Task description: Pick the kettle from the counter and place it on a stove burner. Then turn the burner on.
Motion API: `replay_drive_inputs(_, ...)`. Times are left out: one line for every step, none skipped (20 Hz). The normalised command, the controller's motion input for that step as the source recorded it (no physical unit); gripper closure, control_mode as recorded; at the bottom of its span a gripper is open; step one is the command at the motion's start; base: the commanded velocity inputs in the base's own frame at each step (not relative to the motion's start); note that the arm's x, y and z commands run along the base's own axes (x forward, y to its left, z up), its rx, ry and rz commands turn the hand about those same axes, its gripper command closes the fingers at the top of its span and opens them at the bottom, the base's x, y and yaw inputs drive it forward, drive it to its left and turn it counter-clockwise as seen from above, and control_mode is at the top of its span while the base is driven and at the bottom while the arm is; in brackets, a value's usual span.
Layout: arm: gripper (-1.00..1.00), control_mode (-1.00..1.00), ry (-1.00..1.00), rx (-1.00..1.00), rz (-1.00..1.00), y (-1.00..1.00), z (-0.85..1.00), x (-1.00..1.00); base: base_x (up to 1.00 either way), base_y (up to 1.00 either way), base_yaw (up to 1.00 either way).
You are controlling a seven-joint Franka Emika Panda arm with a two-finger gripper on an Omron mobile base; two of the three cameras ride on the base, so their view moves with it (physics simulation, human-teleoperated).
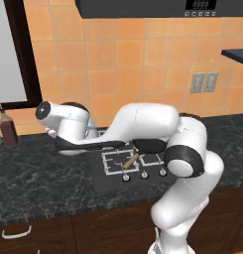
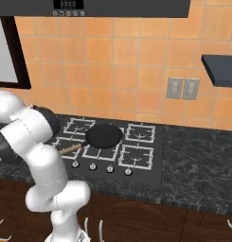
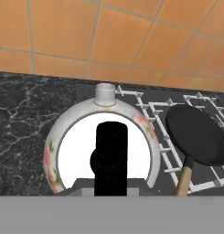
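Note:
The kettle is white and squat with a faint flower print, and its spout points at the tiled wall. It lies right under my gripper, at the left edge of the cooktop beside the counter. Its black handle rises in the middle of the lid, and the grey fingers flank it, shut on it. A grey finger stands out to either side against the white lid. In the left base view my wrist hangs over that same spot. Burner grates lie to the right.
A black frying pan with a wooden handle sits on the middle of the cooktop, close to the kettle's right. Silver knobs line the cooktop's front edge. A dark bottle stands at the counter's far left. The range hood hangs overhead.

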Motion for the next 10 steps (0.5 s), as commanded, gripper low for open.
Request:
replay_drive_inputs(1.00,-1.00,-0.48,0.00,0.00,-1.00,0.94,0.00,0.00,0.00,0.00)
replay_drive_inputs(1.00,-1.00,-0.47,0.00,0.00,-1.00,0.96,0.00,0.00,0.00,0.00)
replay_drive_inputs(1.00,-1.00,-0.41,0.00,0.00,-1.00,0.96,0.00,0.00,0.00,0.00)
replay_drive_inputs(1.00,-1.00,-0.34,0.00,-0.02,-1.00,0.99,0.00,0.00,0.00,0.00)
replay_drive_inputs(1.00,-1.00,-0.30,0.00,-0.03,-1.00,1.00,0.00,0.00,0.00,0.00)
replay_drive_inputs(1.00,-1.00,-0.28,0.00,-0.05,-1.00,1.00,0.01,0.00,0.00,0.00)
replay_drive_inputs(1.00,-1.00,-0.20,0.00,-0.07,-1.00,0.93,0.09,0.00,0.00,0.00)
replay_drive_inputs(1.00,-1.00,-0.10,0.00,-0.08,-1.00,0.84,0.16,0.00,0.00,0.00)
replay_drive_inputs(1.00,-1.00,-0.09,0.00,-0.08,-1.00,0.79,0.17,0.00,0.00,0.00)
replay_drive_inputs(1.00,-1.00,-0.07,0.01,-0.08,-1.00,0.76,0.19,0.00,0.00,0.00)
